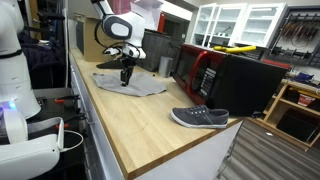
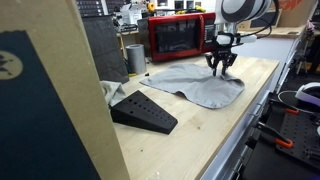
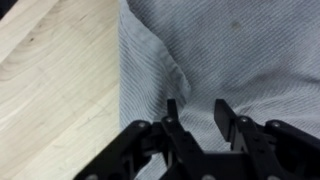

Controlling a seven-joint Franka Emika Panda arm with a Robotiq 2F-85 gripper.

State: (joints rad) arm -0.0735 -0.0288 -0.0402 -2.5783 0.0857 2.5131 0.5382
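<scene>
On the counter (image 1: 130, 120), the gripper (image 3: 197, 112) sits spread over the limp, floppy grey cloth (image 3: 240, 50), probably best pinched at that wrinkle (image 3: 178, 78).

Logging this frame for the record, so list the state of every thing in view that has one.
Gripper: open, jaws apart, low over a crease in the cloth.
Cloth: spread out on the counter, creased near the gripper.
Shoe: upright on its sole, apart from the cloth.
Red microwave: door shut.
</scene>
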